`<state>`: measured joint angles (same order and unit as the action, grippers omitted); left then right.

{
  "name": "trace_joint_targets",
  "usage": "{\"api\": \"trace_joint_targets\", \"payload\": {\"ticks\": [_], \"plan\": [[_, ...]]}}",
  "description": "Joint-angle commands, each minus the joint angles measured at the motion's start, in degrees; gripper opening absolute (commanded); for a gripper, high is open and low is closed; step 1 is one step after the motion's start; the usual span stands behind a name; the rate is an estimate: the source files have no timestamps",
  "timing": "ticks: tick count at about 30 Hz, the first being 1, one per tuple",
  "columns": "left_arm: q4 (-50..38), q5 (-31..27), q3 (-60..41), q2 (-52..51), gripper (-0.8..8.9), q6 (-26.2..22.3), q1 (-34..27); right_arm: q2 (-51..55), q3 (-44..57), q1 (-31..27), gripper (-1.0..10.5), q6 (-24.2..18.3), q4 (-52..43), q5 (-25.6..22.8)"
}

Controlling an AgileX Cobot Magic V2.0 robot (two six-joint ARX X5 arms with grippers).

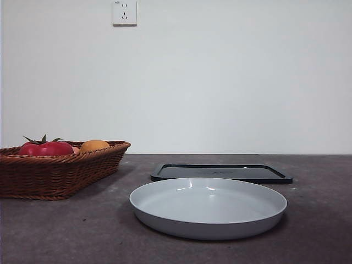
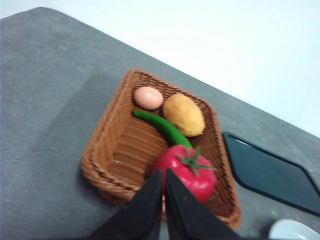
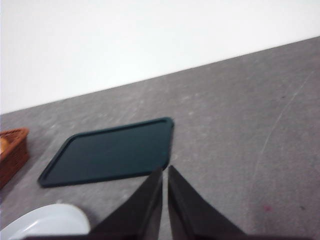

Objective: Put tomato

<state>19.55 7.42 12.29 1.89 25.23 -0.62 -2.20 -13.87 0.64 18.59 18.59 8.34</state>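
Nearest the front camera, a pale grey plate point(image 1: 208, 209) sat on the dark grey tabletop point(image 1: 66, 231), shallow and bare inside. Just behind it lay a flat black tray point(image 1: 221, 172), close to the plate's far rim. Off to one side stood a brown wicker basket point(image 1: 52, 175), well apart from the plate.

The tomato point(image 2: 187, 171) lay inside the basket, glossy red with its green calyx up, near one corner. Beside it ran a long green pepper point(image 2: 161, 126), and past that an orange fruit point(image 2: 184, 114) and a pale pink egg-like fruit point(image 2: 148, 97) rested near the basket's far wall.

The left end effector point(image 2: 164, 172) was held back from the basket, pointing nearly level toward it, its two black jaws pressed together with only a thin slit between, holding nothing. The right end effector point(image 3: 165, 172) was held well back from the tray, pointing nearly level, likewise clenched and empty.

On the white wall behind, a white socket point(image 1: 124, 12) showed; no writing or brand was legible anywhere.
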Motion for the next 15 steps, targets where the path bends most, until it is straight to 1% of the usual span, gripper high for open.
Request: {"api": "trace_joint_targets", "payload": {"ticks": [1,5,8,10,15], "plan": [[2.2,2.1,3.7,2.1,0.1,0.2,-0.1,-2.3,-4.5,0.0,0.1,0.9,2.0,2.2],[6.7,6.7,9.2,6.4,0.1,-2.9,-0.1,-7.2,-10.8,0.0,0.1,-0.6,6.6,6.8],[11.5,10.1,13.9,10.5,0.1,-6.6,-0.1,-12.1,-16.0,0.0,0.1,-3.1,11.1,12.0],[14.7,12.5,17.2,13.4,0.1,-9.4,-0.1,-16.0,-19.7,0.0,0.1,-5.2,14.6,16.4],[20.6,19.5,24.0,19.6,0.1,-14.5,0.0,-24.8,-28.1,0.1,0.1,-10.3,22.6,25.1]]}}
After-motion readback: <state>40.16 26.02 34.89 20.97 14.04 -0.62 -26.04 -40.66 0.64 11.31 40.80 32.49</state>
